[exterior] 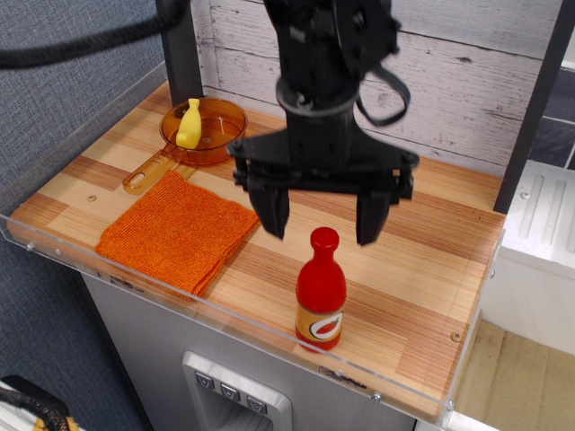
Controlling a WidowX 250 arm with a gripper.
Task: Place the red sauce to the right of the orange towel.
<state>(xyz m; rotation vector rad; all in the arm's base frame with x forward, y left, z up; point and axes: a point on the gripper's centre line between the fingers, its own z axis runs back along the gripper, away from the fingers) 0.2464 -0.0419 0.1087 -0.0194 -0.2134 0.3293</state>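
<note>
— Status of the red sauce (321, 292)?

— Glossy red plastic bottle, round red cap, orange label on the lower body. Upright on the wooden tabletop near the front edge, nothing touching it.

— And the orange towel (178, 231)?

— Bright orange knitted cloth, coarse weave, folded square, lying flat at the table's left front, one edge facing the bottle.

— Relation between them?

— The bottle stands to the right of the towel, apart from it, bare wood between.
</note>
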